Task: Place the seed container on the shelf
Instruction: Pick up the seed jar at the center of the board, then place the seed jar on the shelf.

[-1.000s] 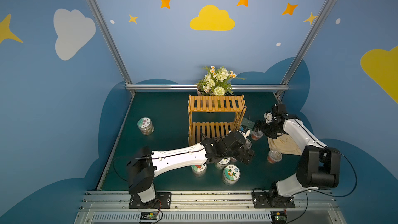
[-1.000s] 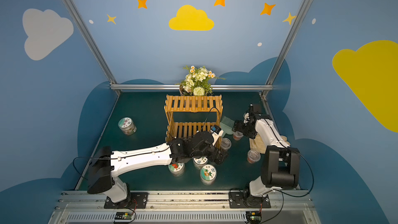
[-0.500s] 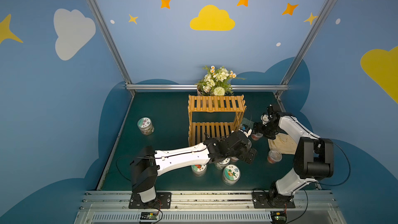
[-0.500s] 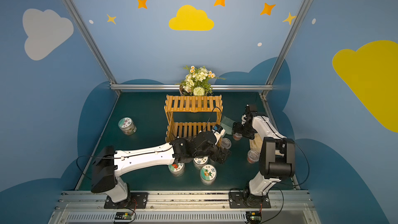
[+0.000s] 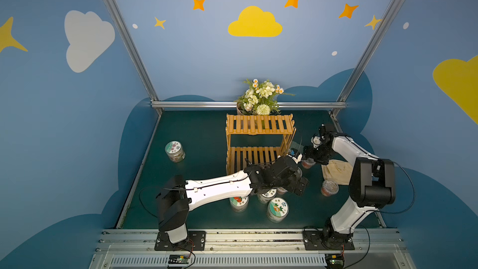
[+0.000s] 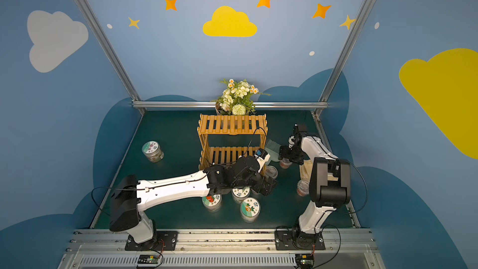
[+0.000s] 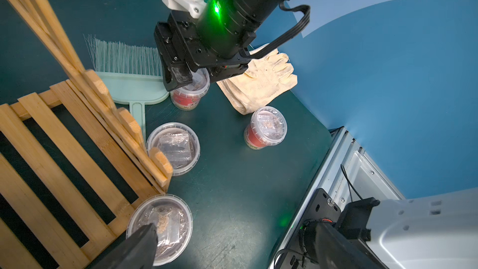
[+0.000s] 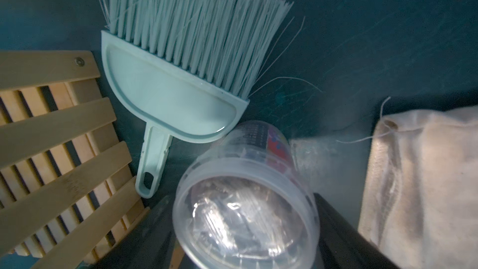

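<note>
As the right gripper (image 7: 191,78) stands low over the red-labelled seed container (image 7: 188,99), its jaws look clamped on the lid rim. The container rests on the desk (image 5: 201,138) near the shelf (image 5: 260,125). Grasping is in hand. Next it needs a straight lift onto 1 of 2 tiers. The left gripper (image 5: 299,187) has jaws apart, empty.

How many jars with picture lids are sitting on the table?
4 jars. One jar stands alone left of the shelf. Three cluster in front: two partly under the left arm, a third clear of it. The arm may hide more.
</note>
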Robot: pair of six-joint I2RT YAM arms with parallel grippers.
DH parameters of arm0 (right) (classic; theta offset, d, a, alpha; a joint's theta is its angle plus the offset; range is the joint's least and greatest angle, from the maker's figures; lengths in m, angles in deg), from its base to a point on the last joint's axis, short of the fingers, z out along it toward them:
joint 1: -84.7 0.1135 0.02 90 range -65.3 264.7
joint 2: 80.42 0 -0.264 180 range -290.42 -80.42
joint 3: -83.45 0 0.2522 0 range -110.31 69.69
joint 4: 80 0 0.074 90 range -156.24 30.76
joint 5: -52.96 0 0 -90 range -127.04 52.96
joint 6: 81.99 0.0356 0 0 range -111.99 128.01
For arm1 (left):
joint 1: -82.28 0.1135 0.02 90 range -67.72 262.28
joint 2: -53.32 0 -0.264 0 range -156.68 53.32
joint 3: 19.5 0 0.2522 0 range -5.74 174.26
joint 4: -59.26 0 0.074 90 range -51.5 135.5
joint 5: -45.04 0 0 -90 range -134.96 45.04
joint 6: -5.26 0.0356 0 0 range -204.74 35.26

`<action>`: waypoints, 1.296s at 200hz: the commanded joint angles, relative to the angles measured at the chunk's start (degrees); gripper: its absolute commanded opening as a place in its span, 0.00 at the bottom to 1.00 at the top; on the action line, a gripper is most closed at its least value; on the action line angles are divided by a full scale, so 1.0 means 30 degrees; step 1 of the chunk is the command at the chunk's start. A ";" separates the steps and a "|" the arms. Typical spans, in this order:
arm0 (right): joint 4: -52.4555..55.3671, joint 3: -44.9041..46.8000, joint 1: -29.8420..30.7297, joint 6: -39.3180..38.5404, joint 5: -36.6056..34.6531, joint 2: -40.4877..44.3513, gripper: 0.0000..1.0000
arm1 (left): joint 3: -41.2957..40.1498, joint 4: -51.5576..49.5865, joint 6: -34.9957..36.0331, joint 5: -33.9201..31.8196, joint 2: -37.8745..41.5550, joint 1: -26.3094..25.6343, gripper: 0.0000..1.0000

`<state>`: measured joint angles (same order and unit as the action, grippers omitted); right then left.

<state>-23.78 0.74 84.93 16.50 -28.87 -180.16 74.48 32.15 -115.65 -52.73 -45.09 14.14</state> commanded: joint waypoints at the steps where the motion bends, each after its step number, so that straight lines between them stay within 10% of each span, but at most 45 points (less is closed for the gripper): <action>1: -0.0148 -0.0495 0.0048 -0.0183 0.0031 -0.0184 0.77 | 0.0592 -0.0280 0.0202 0.0071 -0.0232 0.0124 1.00; 130: 0.5120 -0.2502 0.0360 0.0373 0.2085 0.7889 0.71 | 0.0240 -0.1098 0.0599 -0.0454 0.1829 0.1601 1.00; 259: 1.1451 -1.5378 1.0010 0.0637 -0.0344 0.6792 0.73 | -0.2347 -0.3288 0.1819 -0.3033 0.9852 0.5686 1.00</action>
<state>8.30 -41.55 110.02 17.03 -27.13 -155.62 68.50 25.40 -110.67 -60.45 -18.64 28.06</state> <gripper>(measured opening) 0.731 0.999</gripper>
